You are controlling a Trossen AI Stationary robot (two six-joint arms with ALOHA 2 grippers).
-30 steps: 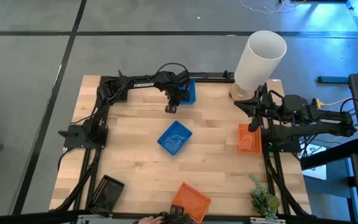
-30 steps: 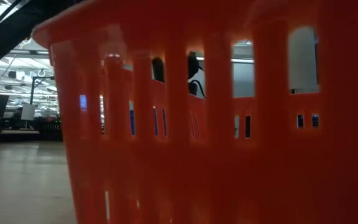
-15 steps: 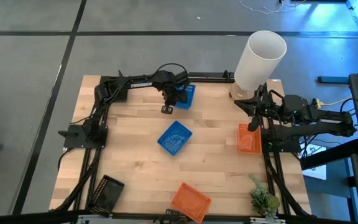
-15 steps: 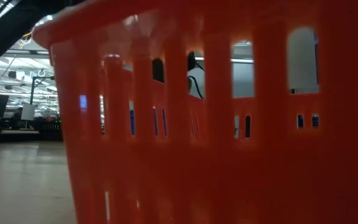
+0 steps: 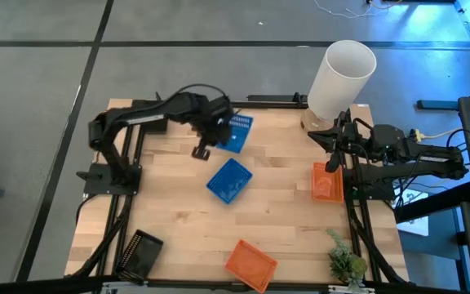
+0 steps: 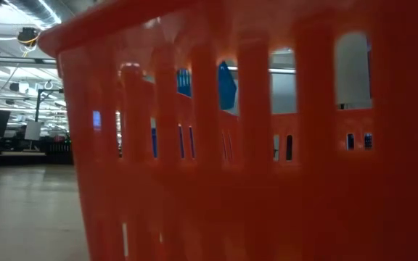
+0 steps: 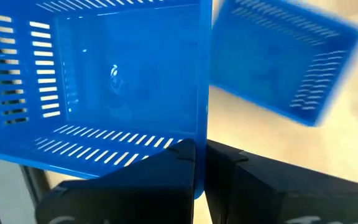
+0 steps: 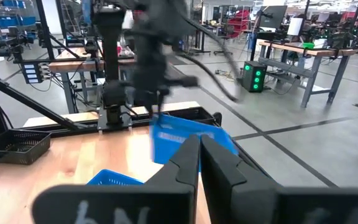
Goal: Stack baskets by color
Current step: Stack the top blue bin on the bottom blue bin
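My left gripper (image 5: 221, 131) was clamped on the rim of a blue basket (image 5: 237, 133), holding it tilted above the far part of the bench (image 5: 170, 204). In my left wrist view the two dark fingers (image 7: 188, 163) were pressed together over the edge of that basket (image 7: 104, 87), its slotted walls and open inside turned toward the camera. A second blue basket (image 5: 229, 180) lay near the middle of the bench, on the near side of the held one and apart from it; it also showed past the held basket in the left wrist view (image 7: 284, 62).

My right gripper (image 5: 333, 151) waited at the right edge of the bench with its fingers drawn nearly together and nothing between them. Just on its near side an orange basket (image 5: 326, 181) sat against the right edge. A tall white cylinder (image 5: 340, 77) stood at the far right corner.

Another orange basket (image 5: 250, 264) lay at the near edge, turned at an angle, and its perforated wall (image 6: 267, 145) filled almost the whole low view. Through its slots a patch of blue could be seen, though I could not tell which blue basket it was. A black basket (image 5: 140, 254) rested at the near left corner. A small green plant (image 5: 346, 263) stood at the near right corner.

From my right wrist view the held blue basket (image 8: 185, 140) hung below the left arm, with the other blue basket's rim (image 8: 114, 179) closer to me.
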